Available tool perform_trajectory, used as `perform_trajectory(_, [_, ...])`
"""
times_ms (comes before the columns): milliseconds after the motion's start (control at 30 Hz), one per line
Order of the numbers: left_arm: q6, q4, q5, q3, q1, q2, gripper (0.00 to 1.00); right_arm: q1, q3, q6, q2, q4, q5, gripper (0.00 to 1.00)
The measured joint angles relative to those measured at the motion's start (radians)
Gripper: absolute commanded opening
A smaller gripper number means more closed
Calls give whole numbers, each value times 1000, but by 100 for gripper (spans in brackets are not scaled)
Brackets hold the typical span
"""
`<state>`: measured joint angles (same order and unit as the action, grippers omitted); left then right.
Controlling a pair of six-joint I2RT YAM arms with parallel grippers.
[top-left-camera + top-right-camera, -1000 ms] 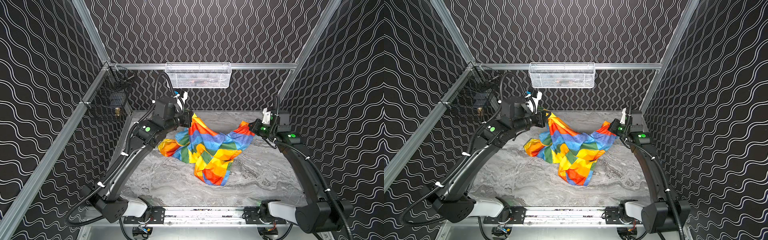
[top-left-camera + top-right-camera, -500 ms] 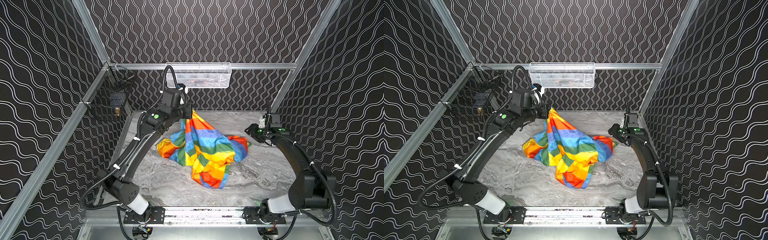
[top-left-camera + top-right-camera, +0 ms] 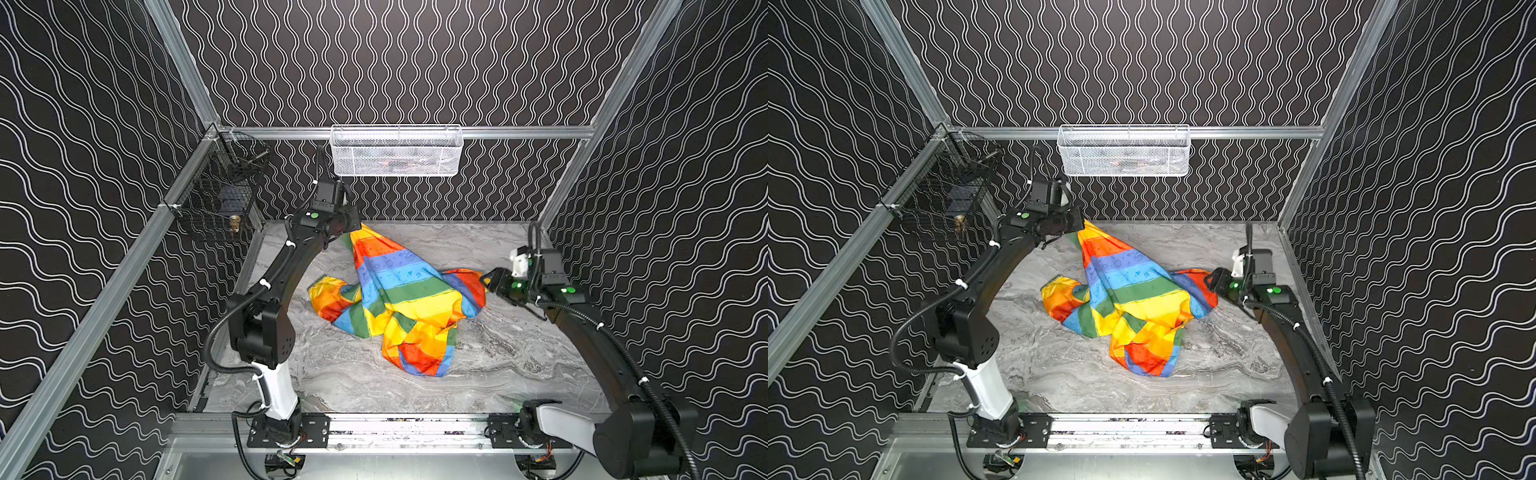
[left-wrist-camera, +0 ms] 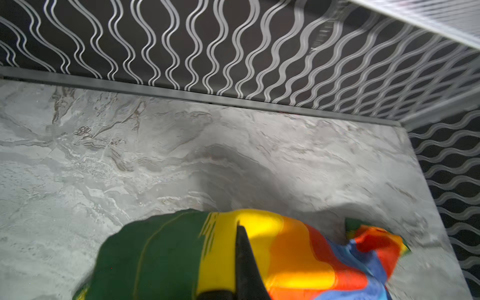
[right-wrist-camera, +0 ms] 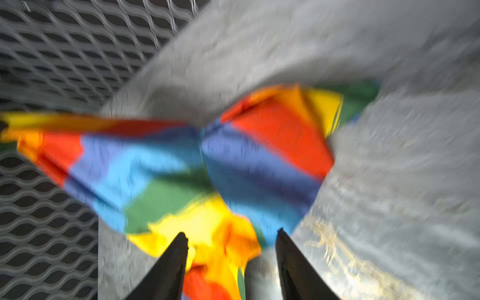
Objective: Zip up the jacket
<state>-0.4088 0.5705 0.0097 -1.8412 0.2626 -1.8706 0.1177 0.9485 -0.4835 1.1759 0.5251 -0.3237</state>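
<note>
One corner of the jacket (image 3: 399,291) is raised, clamped in my closed left end effector (image 3: 352,227); the rest lies heaped mid-worktop (image 3: 519,357). My right end effector (image 5: 231,236) stands open, empty, just beside it. With no zipper visible, I'd spread the fabric before regrasping.

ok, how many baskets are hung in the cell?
2. A white mesh basket hangs mid-way along the back rail; a black wire basket hangs on the left rail near the back corner. None looks hidden.
</note>
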Motion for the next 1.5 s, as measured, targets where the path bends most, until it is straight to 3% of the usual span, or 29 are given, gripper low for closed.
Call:
perform_trajectory(233, [-31, -37, 18, -60, -33, -159, 0, 222, -179, -106, -90, 3, -3, 64])
perform_trajectory(267, [-31, -44, 21, -66, -36, -179, 7, 248, -201, -121, -93, -2, -6, 64])
perform_trajectory(400, [-43, -61, 21, -76, -60, -245, 51, 310, -280, -188, -99, -24, 2, 63])
perform_trajectory(500, [-64, -63, 30, -73, -77, -266, 60, 361, -328, -221, -102, -46, -2, 62])
perform_trajectory(900, [-115, -132, 83, 275, -79, -11, 56, 546, -387, -328, 18, -172, 9, 53])
perform_trajectory(1067, [-137, -134, 154, 461, -68, 142, 58, 593, -376, -348, 87, -206, 21, 33])
perform_trajectory(1267, [-137, -104, 208, 670, 15, 293, 60, 604, -294, -344, 119, -200, 42, 3])
perform_trajectory(1500, [-167, -112, 238, 857, 39, 378, 63, 606, -105, -312, 121, -124, 73, 0])
